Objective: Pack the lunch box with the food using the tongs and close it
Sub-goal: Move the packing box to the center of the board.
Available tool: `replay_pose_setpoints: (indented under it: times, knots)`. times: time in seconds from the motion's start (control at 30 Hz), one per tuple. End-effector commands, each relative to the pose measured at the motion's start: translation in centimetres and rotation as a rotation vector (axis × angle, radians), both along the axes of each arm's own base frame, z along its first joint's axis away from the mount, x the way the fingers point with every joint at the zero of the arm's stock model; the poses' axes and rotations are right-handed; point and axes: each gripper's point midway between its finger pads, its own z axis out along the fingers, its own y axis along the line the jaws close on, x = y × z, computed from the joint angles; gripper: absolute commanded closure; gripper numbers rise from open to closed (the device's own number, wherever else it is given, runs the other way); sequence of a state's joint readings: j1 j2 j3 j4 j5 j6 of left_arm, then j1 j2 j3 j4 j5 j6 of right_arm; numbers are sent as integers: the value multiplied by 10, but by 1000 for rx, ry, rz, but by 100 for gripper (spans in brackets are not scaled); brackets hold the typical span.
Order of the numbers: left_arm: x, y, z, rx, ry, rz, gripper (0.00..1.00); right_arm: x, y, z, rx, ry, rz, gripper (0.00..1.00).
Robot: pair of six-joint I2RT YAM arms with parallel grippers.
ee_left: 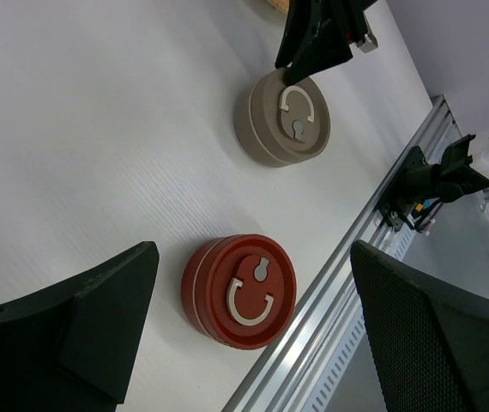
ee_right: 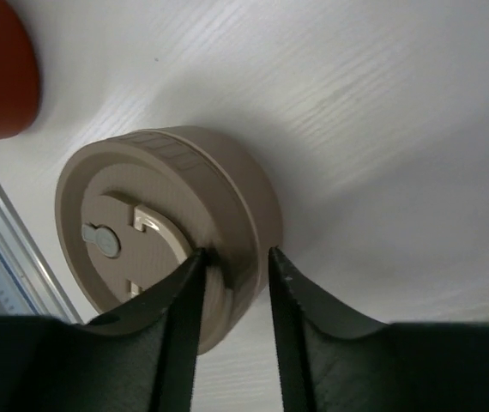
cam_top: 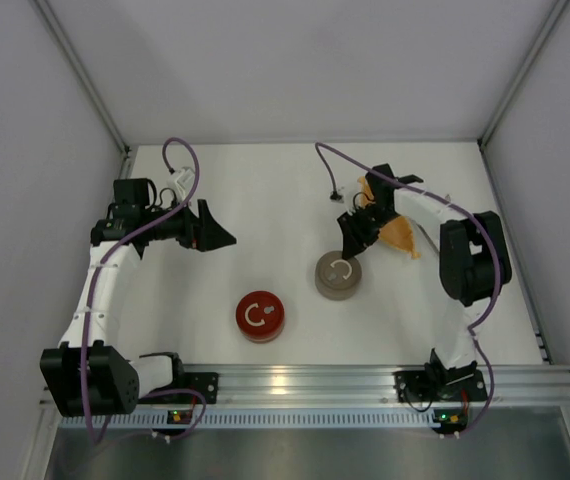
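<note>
Tan container: round, lidded, lying flat on the white bench (cam_top: 285, 200), just right of centre; I call it the tan lunch box (cam_top: 338, 276). Its lid carries a pale C-shaped handle folded flat.
Red container: the red lunch box (cam_top: 260, 316) sits nearer the rail, left of the tan one and apart from it, lid on, same folded handle.
My right pincer (ee_right: 234, 283): fingers straddle the lid's rim on the tan box, one inside the raised edge, one outside; narrow gap, closed onto the rim as far as my wrist view shows.
My left pincer (ee_left: 253, 335): spread wide, holding nothing, hovering over the left part of the bench and looking down at the red box.
Food: something orange (cam_top: 402, 236) lies behind my right arm; too hidden to name.
Tongs: not to be made out in any view.
Handling, as I judge it: hard plastic, rigid, probably light, smooth-sided, so it may skid or spin on the bench under a sideways pull.
Where to hold: the ribbed band round the lid's edge offers grip; the rim is thin, so a pinch there may slip.
Stage: lids on both fits boxes waiting to be filled or already packed and closed.
</note>
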State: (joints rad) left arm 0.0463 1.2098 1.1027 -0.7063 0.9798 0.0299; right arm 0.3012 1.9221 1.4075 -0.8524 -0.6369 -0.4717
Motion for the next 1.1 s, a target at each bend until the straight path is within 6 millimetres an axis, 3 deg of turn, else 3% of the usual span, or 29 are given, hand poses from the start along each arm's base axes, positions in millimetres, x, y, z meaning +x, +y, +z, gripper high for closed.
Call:
replay_pose_setpoints:
  times: [0.0,0.1,0.3,0.4,0.77,0.87,1.07]
  knots:
    - [2,-1,18,-9,-66,-28,2,-29,5,-22,-60,-7,100,69]
    - [1,-1,17,-10,-66,-31,2,-54,10,-28,-67,12,149,76]
    - [1,-1,17,-10,-63,-29,2,-104,34,-37,-106,-27,299,77]
    - [1,0,16,-3,-65,-21,2,-115,41,-37,-107,-41,321,76]
    - [2,6,12,37,-61,37,2,-108,51,-27,-81,-58,281,73]
    - [6,11,9,55,-65,83,2,-94,51,-15,-71,-95,250,72]
    - [8,13,9,64,-63,115,2,-80,39,-17,-96,-99,208,73]
